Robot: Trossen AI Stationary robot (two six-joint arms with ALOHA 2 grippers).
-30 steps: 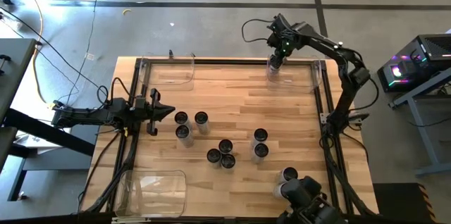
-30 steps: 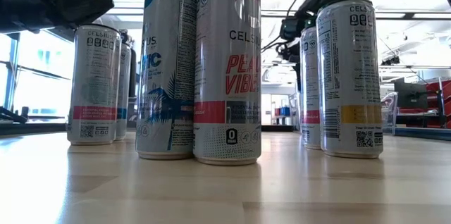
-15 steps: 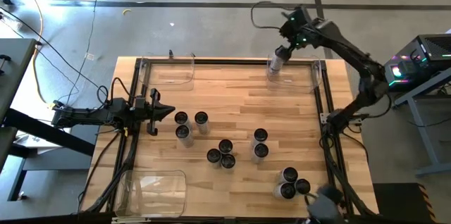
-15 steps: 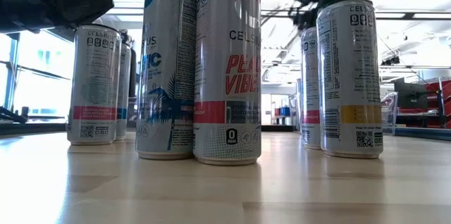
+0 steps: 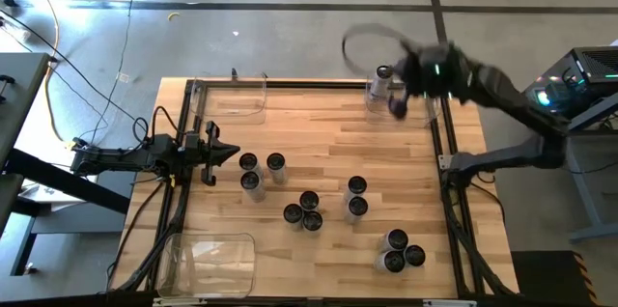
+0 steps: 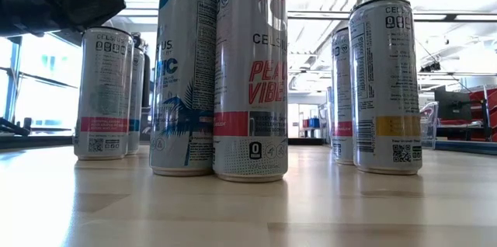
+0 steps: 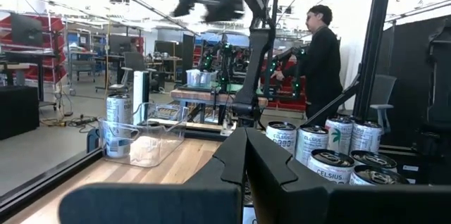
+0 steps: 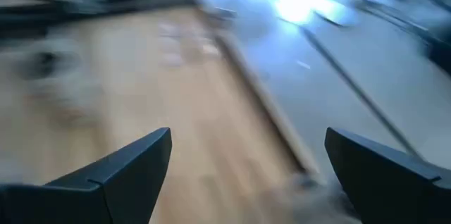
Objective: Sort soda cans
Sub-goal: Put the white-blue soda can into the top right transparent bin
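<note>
Right gripper (image 5: 398,104) is above the far right corner of the wooden bench (image 5: 319,133), motion-blurred, fingers (image 8: 113,175) spread wide with nothing between them. Just beside it, 1 soda can (image 5: 382,77) stands upright inside the clear bin (image 5: 425,104) at the far right corner.

Left gripper (image 5: 224,153) rests at the left edge of the bench, fingers (image 7: 271,171) pressed fully together, holding nothing.

Remaining cans stand upright on the bench in loose groups. 3 cans (image 5: 261,169) sit near the left gripper. 3 cans (image 5: 304,210) are bunched in the middle, touching or nearly so. 2 cans (image 5: 356,197) stand just right of centre. 3 cans (image 5: 400,251) cluster at the near right.

2 more clear bins are visible: one at the far left corner (image 5: 232,99), one at the near left corner (image 5: 208,259); no cans visible in either.

Low view shows white Celsius cans (image 6: 250,76) up close, with a yellow-banded can (image 6: 384,84) to the right.

In the left wrist view a person (image 7: 320,58) stands in the room beyond the bench.
</note>
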